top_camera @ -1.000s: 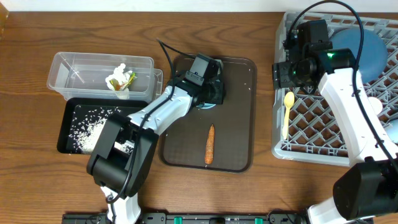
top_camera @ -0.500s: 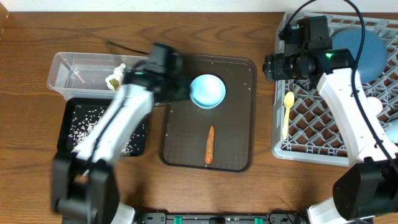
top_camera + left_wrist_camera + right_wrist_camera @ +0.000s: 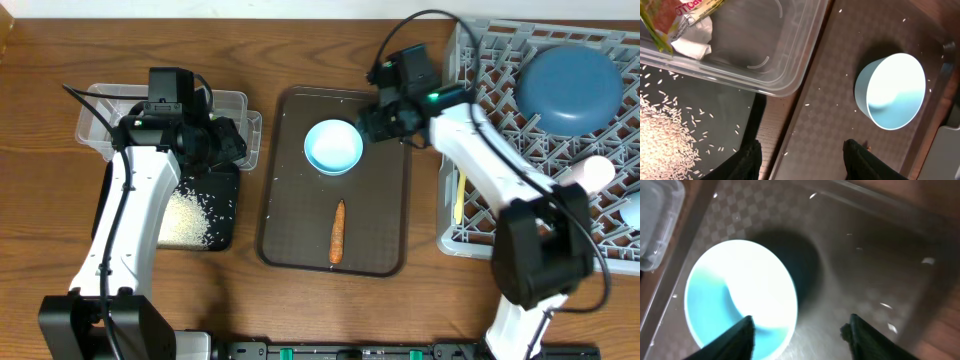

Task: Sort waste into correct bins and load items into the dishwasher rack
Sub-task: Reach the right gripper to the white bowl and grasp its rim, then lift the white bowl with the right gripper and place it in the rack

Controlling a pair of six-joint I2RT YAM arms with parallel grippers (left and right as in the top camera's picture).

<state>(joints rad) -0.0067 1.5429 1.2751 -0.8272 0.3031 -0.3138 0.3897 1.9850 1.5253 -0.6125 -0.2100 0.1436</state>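
Centrally in the overhead view, the light-blue cup (image 3: 333, 147) stands upright and empty in the upper half of the dark brown serving tray (image 3: 380, 220). The orange carrot (image 3: 338, 232) lies lengthwise below it, well apart from it. The right gripper (image 3: 368, 125) hangs just beside the cup's upper-right rim. In the right wrist view its fingers (image 3: 735, 337) stand wide apart with nothing clamped between them. One finger shows in front of the cup's near edge, the other over bare tray, and a few loose white grains dot that surface.

At the left of the frame, the left gripper (image 3: 232, 145) sits over the place where the clear tub (image 3: 100, 115) meets the black tray (image 3: 232, 225). Its wrist view shows the two fingers (image 3: 747, 160) spread and empty, above the strip of wooden table (image 3: 300, 40) between the black tray and the serving tray. The tub, in the upper left of that view, holds the yellow-green snack wrapper (image 3: 690, 12) and a crumpled white tissue (image 3: 692, 42). A heap of rice grains (image 3: 185, 215) lies in the black tray below the tub.

At the right edge of the overhead view the grey dishwasher rack (image 3: 490, 215) carries the dark blue bowl (image 3: 568, 85), turned upside down, near its top. The pale yellow spoon (image 3: 458, 200) lies along its left side, partly hidden by the right arm.
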